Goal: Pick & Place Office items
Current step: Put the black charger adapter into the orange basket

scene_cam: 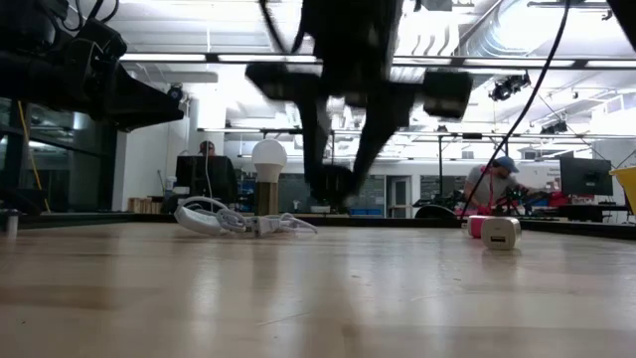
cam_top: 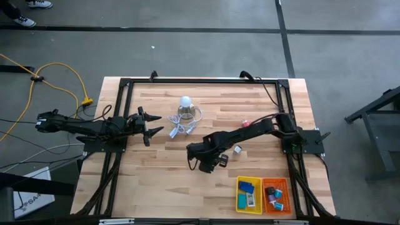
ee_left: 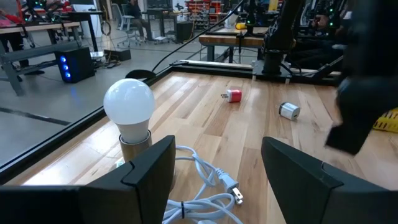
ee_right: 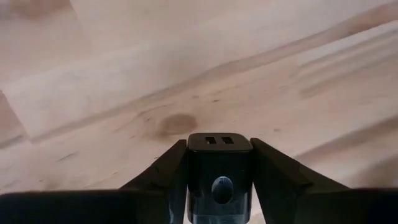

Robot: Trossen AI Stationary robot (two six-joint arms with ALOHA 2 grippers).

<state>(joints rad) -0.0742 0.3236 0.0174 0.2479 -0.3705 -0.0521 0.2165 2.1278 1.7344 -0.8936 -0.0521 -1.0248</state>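
**Right gripper pinching a black charger block over mid-table**

I start with the biggest thing, the wooden table [cam_top: 162,181], its dark frame running round the edge. My right arm reaches in from the right side toward the middle, and my left arm waits at the left edge with the left gripper [ee_left: 214,165] spread wide, holding nothing, facing the white bulb lamp [cam_top: 185,103] and its looped white cord [cam_top: 181,129].

At the near right corner sit the yellow tray [cam_top: 240,203] and the orange tray [cam_top: 286,187], side by side, each already holding small items.

The right gripper [ee_right: 219,171] is near the table's centre. In the right wrist view its two fingers press against either side of a black charger block [ee_right: 219,163] with two slots on its face, so I judge it gripped, above bare wood. It is lifted clear of the table.

Still loose on the table: a white cube [cam_top: 238,149] just beside the right arm, and a small pink cube [cam_top: 246,123] farther back.

My worries from here: the block is smooth and held only by its sides, so a fast swing toward the trays could let it twist or slide out. The arm's sweep also passes close to the white cube and could knock it away
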